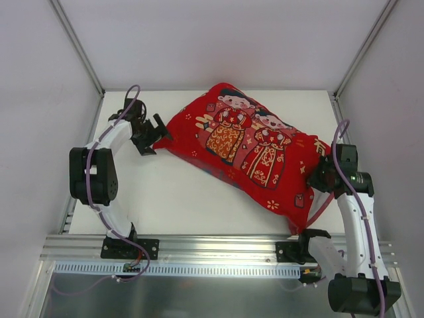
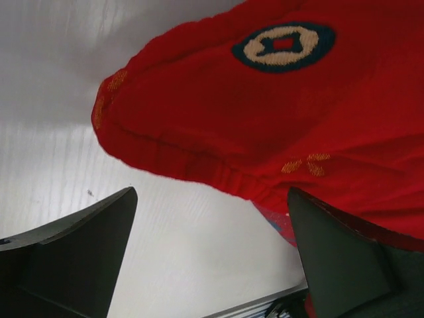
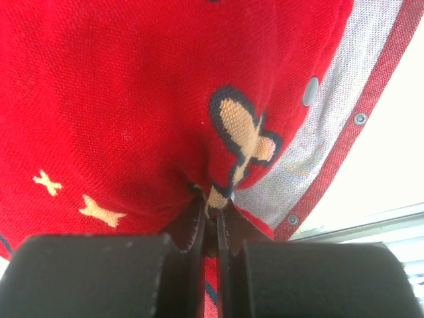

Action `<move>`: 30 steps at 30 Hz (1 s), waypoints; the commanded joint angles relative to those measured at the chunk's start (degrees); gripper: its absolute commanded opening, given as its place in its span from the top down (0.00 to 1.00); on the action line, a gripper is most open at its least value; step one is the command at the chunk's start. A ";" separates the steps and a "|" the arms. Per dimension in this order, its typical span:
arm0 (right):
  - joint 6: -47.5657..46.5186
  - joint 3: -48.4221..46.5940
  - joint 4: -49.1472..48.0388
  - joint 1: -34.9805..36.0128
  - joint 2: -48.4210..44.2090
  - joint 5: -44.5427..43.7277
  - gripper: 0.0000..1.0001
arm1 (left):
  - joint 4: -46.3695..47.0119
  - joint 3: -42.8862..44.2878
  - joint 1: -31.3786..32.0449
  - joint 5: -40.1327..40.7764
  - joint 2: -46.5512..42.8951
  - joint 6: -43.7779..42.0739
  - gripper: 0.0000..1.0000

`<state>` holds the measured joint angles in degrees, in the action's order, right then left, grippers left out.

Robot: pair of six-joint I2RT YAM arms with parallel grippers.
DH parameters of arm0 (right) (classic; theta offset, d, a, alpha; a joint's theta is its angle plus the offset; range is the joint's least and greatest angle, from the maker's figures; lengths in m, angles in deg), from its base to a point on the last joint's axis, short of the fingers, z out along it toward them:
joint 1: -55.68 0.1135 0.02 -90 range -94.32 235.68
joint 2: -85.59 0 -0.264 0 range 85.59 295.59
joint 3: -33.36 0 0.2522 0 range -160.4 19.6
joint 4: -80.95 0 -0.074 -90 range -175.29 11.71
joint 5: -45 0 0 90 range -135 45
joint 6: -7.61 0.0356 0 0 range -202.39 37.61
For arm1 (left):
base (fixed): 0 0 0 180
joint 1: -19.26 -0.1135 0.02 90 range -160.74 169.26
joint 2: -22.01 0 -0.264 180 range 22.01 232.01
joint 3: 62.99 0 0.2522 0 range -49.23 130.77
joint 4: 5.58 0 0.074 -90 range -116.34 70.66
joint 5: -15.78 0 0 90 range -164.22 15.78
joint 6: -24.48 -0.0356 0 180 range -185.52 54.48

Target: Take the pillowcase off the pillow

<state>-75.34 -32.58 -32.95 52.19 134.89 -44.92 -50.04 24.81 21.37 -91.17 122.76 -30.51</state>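
Note:
The red pillowcase (image 1: 248,142) with two cartoon figures lies diagonally across the white table, filled out; the white pillow is hidden inside it. My left gripper (image 1: 154,138) is open at the cover's left corner. In the left wrist view the corner (image 2: 265,119) hangs just ahead of the gap, with nothing between the jaws. My right gripper (image 1: 320,173) is shut on a pinch of pillowcase fabric (image 3: 218,192) at the right end. The snap-button edge (image 3: 331,119) shows beside it.
The white table (image 1: 185,199) has metal frame posts at the back corners (image 1: 99,89) and a rail (image 1: 218,248) along its near edge. White walls enclose the sides and back.

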 commanded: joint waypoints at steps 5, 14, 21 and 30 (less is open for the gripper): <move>-0.63 -1.52 -2.85 -0.56 -1.57 3.35 0.99 | 14.35 -2.15 -0.62 -4.14 6.11 6.74 0.03; -0.19 0.24 -2.77 -0.56 -2.19 4.76 0.99 | 16.72 0.23 -0.70 -3.35 8.24 8.24 1.00; -4.14 -1.25 -1.89 -0.47 -2.72 13.34 0.15 | 14.44 -10.39 -4.03 1.74 -6.86 9.64 1.00; -6.61 -5.21 -0.31 3.22 -3.68 23.04 0.04 | 7.06 -18.58 -17.22 4.20 -29.81 8.51 1.00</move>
<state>-80.61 -34.16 -32.74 53.57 132.64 -28.57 -38.81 7.06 6.55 -90.12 97.18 -21.35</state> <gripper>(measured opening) 0.971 0.019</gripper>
